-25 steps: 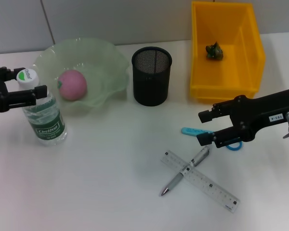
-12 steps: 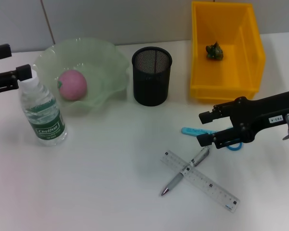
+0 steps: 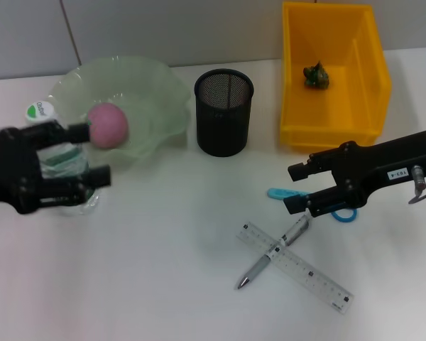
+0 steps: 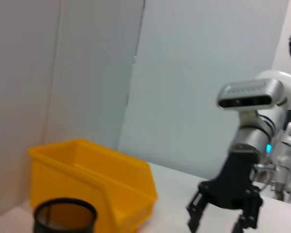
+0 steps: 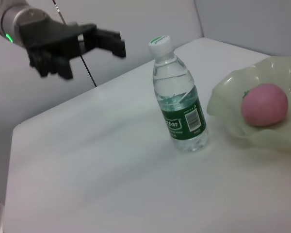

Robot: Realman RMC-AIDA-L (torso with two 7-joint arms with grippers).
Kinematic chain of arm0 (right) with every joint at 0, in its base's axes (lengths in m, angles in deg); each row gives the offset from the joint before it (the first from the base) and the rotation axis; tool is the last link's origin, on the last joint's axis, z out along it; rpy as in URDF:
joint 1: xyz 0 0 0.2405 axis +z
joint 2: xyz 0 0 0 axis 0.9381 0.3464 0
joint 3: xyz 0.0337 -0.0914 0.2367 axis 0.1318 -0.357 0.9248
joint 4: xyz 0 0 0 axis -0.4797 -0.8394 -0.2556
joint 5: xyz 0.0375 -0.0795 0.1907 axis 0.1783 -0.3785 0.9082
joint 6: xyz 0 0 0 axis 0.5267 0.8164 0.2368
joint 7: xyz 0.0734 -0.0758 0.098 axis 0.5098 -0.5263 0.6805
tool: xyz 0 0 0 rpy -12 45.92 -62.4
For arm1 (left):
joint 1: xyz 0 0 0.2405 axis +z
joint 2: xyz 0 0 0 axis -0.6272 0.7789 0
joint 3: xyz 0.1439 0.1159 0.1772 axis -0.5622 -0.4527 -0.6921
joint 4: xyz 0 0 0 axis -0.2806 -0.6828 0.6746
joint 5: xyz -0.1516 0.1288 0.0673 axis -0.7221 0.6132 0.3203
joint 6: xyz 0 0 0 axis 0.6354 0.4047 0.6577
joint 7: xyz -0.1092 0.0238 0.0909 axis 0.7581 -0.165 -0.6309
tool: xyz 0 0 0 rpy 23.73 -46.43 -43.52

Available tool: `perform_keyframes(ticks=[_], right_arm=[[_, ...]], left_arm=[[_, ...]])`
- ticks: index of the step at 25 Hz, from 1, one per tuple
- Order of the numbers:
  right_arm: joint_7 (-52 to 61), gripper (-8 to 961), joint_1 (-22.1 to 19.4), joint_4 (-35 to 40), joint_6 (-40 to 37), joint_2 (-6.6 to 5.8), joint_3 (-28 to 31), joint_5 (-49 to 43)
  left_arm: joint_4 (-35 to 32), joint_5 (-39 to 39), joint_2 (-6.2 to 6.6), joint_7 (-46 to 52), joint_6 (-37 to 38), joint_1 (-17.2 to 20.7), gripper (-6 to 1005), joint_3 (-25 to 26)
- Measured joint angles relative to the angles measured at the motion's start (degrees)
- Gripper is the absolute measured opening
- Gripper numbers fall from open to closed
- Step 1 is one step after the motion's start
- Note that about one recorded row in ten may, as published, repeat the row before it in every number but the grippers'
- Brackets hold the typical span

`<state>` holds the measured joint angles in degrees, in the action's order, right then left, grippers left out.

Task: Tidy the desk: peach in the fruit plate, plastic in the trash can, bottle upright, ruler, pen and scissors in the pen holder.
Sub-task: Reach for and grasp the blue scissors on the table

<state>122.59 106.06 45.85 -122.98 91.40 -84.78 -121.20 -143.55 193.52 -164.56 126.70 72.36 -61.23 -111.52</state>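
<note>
Clear plastic water bottle w/ green label stands upright beside pale green wavy fruit plate. Black left gripper hovers above it, fingers spread, holding nothing. Black right gripper open & empty over blue-handled scissors.

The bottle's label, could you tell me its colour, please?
Green with white print, clearest in the right wrist view.

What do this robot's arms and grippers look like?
Both grippers are matte black with blocky, angular fingers. The right gripper carries a small white label with dark lettering on its body and joins a silver metal wrist. In the left wrist view its arm is silver-grey and rounded, with a small blue light and a grey camera bar above. The left gripper is black too, on a silver wrist with a green light.
</note>
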Motion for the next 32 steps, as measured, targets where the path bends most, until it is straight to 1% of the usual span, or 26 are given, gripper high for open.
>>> perform_keyframes(ticks=[1,2,4,6,9,10,12,13,16,17,21,23,24,27,29,30,32], right_arm=[[0.0,739,0.13,0.0,0.1,0.01,-0.04,-0.01],[0.06,739,0.31,-0.03,0.19,0.03,-0.06,-0.02],[0.31,739,0.6,-0.09,0.4,0.04,-0.07,-0.14],[0.45,738,0.73,-0.1,0.52,0.04,-0.07,-0.27],[0.85,738,1.37,-0.4,0.83,0.09,-0.12,-0.84],[0.85,738,1.37,-0.4,0.83,0.09,-0.12,-0.84],[2.14,739,2.03,-0.33,1.02,0.22,-1.06,-1.62],[2.14,739,2.03,-0.33,1.02,0.22,-1.06,-1.62],[4.68,739,3.05,0.07,1.58,0.26,-3.24,-3.31],[5.22,739,3.3,0.23,1.69,0.26,-3.63,-3.68],[7.35,738,4.0,1.71,1.74,0.25,-4.97,-5.32],[8.96,738,4.4,3.5,1.78,0.31,-6.2,-7.0],[10.78,738,5.14,5.42,1.81,0.46,-7.61,-9.27],[12.37,739,6.18,7.0,1.8,0.54,-9.16,-11.94],[14.42,739,8.18,8.58,1.79,0.68,-11.65,-16.25],[14.42,739,8.18,8.58,1.79,0.68,-11.65,-16.25],[15.38,739,9.67,9.14,1.8,0.82,-13.0,-18.78]], left_arm=[[0.0,0.0,0.0,0.0,0.0,0.0,844,0.0],[1.7,0.01,-0.05,-1.12,-0.15,0.06,844,-0.98],[2.36,0.01,-0.05,-1.61,-0.17,0.06,844,-1.25],[4.69,0.1,0.01,-3.51,-0.2,0.06,844,-2.02],[7.43,0.17,0.08,-6.23,-0.22,0.13,844,-2.44],[7.43,0.17,0.08,-6.23,-0.22,0.13,844,-2.44],[10.13,0.57,0.14,-8.92,-0.37,0.17,844,-2.46],[10.13,0.57,0.14,-8.92,-0.37,0.17,844,-2.46],[11.65,2.59,0.13,-11.01,-0.96,0.14,844,-2.45],[12.21,4.2,0.07,-11.89,-1.55,0.04,844,-2.46],[14.42,6.61,0.06,-14.62,-2.55,-0.18,844,-2.46],[15.14,7.21,0.09,-15.87,-2.92,-0.12,844,-2.46],[15.41,7.42,0.09,-16.52,-3.14,-0.02,844,-2.46],[16.38,7.55,0.05,-18.16,-3.88,0.27,844,-2.46],[17.52,7.56,0.03,-18.94,-4.43,0.31,844,-2.45],[17.52,7.56,0.03,-18.94,-4.43,0.31,844,-2.45],[18.27,7.57,-0.02,-19.1,-4.87,0.32,844,-2.46]])
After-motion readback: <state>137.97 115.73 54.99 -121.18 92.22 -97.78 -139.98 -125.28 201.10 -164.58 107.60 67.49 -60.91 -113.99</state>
